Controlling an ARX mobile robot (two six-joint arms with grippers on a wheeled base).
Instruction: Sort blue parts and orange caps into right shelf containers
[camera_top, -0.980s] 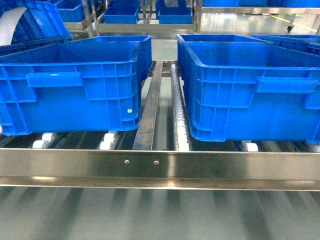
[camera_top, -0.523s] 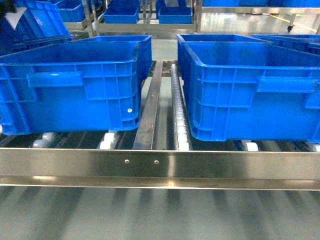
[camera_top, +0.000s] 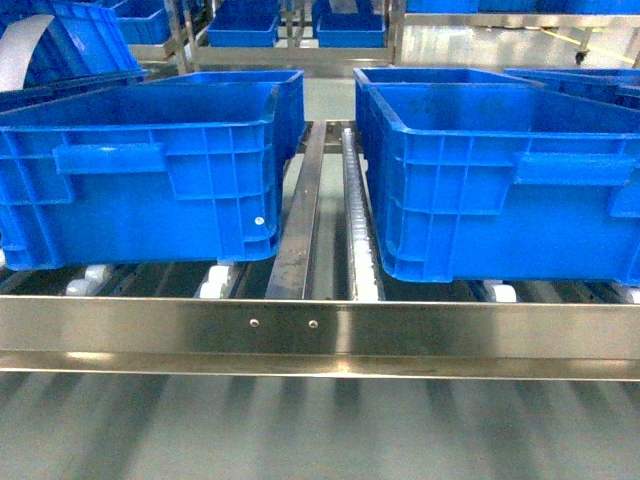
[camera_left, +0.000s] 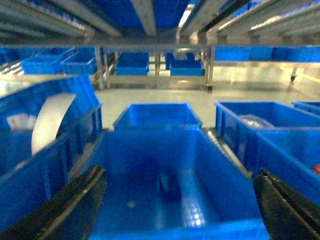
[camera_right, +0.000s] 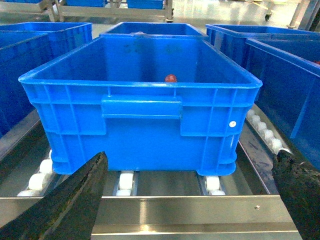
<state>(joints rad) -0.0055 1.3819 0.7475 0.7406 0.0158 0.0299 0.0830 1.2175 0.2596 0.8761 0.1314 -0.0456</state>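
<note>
Head view, left to right: left crate (camera_top: 150, 170) at 9 o'clock and right crate (camera_top: 500, 180) at 3 o'clock, both on the shelf (camera_top: 320, 330) behind its flat steel front rail. Between them, a steel divider and a white roller track (camera_top: 355, 220) run toward 12 o'clock. Neither arm shows in this view.

Left wrist view: left gripper (camera_left: 180, 210) hangs over an open crate (camera_left: 170, 190), jaws spread wide, dark fingers at 7 and 5 o'clock, nothing between them. A dark blurred shape lies on the crate floor near centre; cannot tell what it is. A pale curved strip (camera_left: 50, 120) stands at 9 o'clock.

Right wrist view: right gripper (camera_right: 190, 200) faces a crate's (camera_right: 140, 125) handle side, jaws wide apart and empty, fingers at 7 and 4 o'clock. One orange cap (camera_right: 171, 78) lies inside, by the far wall, toward 12 o'clock. White rollers (camera_right: 125, 181) under the crate.
</note>
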